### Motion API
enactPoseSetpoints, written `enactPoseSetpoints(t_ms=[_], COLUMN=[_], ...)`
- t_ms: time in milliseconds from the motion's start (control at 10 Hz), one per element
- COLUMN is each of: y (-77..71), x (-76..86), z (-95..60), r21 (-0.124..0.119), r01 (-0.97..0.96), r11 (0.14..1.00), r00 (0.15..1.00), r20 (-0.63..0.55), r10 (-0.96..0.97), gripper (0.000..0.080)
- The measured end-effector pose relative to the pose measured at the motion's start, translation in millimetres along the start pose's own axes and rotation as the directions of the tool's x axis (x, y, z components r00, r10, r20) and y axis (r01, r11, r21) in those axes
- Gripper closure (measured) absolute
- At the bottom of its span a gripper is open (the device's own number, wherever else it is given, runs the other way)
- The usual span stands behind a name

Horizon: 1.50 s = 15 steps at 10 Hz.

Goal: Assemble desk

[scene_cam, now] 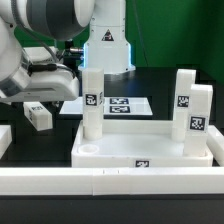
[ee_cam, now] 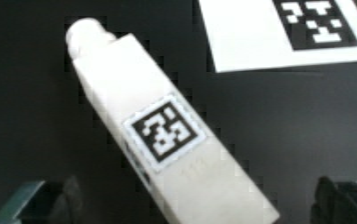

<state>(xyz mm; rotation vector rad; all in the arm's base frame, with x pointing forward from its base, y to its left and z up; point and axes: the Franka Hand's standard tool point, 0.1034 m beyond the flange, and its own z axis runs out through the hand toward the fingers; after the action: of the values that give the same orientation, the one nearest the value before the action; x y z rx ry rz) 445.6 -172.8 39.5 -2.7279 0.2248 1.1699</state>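
A white plastic tray-like tabletop (scene_cam: 140,150) with a raised rim sits on the black counter (scene_cam: 160,85), close behind the long white border rail (scene_cam: 110,180) in the exterior view. Three square white post legs already stand upright in it: one (scene_cam: 92,100) toward the exterior view's left, two (scene_cam: 185,95) (scene_cam: 198,118) toward its right, each bearing a black-and-white tag.

The fourth square white post leg (ee_cam: 157,125) lies flat on the counter, apart from the tabletop and well to the exterior view's left of it (scene_cam: 38,116). The robot's gripper (ee_cam: 189,200) hangs directly over this loose leg with its fingers (ee_cam: 18,200) spread wide and empty, one on each side of the post and not touching it, as the wrist view shows. The marker board (ee_cam: 290,35) lies near the leg's far end.

The leg looks like a light, rigid plastic part with smooth, likely slippery faces. It lies skewed to the line between the fingers, so the wrist probably needs turning before closing. A grip across the two long flat sides near mid-length, around the tag, would seem steadiest and keep the narrowed tip (ee_cam: 90,35) free for seating in the tabletop.
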Motion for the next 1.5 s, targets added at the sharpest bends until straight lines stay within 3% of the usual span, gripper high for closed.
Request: enactPoseSetpoints(t_ms=[200,400,1500], y=[-0.4,2.0,2.4], x=[-4.9,-1.6,9.3], z=[5.6,12.6,25.7], r21=[0.014,0.003,-0.013], r01=[-0.004,-0.006,0.0], r11=[1.0,1.0,1.0], r00=[0.999,0.995,0.998], r20=[0.054,0.098,0.068], r10=[0.003,0.005,0.001], gripper=[0.0151,0.0151,0.0151])
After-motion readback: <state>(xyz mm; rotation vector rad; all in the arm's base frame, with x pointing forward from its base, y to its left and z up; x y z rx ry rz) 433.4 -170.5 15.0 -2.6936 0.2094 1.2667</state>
